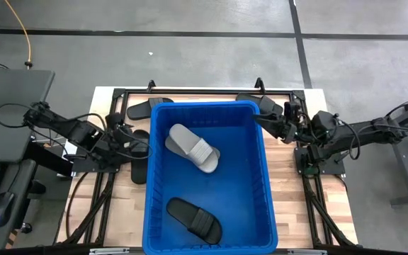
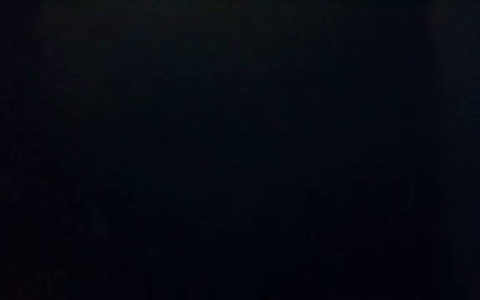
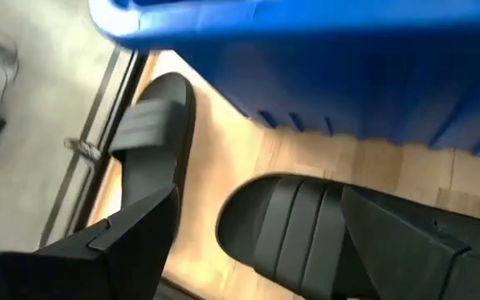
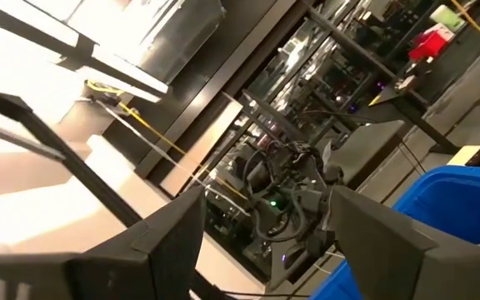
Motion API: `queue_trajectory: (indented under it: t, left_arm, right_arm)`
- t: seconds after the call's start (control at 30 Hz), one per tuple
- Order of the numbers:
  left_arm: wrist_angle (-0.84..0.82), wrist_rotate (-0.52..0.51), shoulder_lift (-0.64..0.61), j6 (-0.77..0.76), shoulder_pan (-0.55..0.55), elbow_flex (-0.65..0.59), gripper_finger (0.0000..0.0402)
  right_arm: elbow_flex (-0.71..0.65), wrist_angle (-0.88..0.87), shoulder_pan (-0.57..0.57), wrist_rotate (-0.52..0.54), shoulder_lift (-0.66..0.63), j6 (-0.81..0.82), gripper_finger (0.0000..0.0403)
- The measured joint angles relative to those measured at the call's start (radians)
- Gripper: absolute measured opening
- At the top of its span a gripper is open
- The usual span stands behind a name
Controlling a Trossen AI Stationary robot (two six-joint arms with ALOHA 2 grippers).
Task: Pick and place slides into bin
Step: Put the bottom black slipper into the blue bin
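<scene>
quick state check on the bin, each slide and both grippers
bin: upright, open, three slides inside
grey slides: lying in bin
black slide in bin: lying flat
black slides left of bin: on table
left gripper: open, over those slides
right gripper: open, empty, at bin's far right corner

- I count one deep bright-blue ribbed plastic bin (image 1: 259, 177).
- Inside it: two light grey slides (image 1: 192, 147), one black slide (image 1: 193, 218).
- Outside I make out three black slides (image 1: 146, 108).
</scene>
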Motion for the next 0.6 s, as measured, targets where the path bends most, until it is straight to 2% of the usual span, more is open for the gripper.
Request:
queue_trajectory:
  t: [0.23, 0.47, 0.6]
  left_arm:
    - [0.037, 0.067, 0.003, -0.096, 0.000, -0.113, 0.0326]
    - [0.119, 0.027, 0.010, -0.109, 0.000, -0.145, 0.0326]
    - [0.165, 0.054, 0.010, -0.164, 0.000, -0.142, 0.0326]
  right_arm:
    - [0.000, 0.000, 0.000, -0.025, 0.000, 0.001, 0.0248]
    - [0.000, 0.005, 0.000, -0.050, 0.000, 0.007, 0.0248]
    - [0.001, 0.005, 0.000, -0.053, 0.000, 0.010, 0.0248]
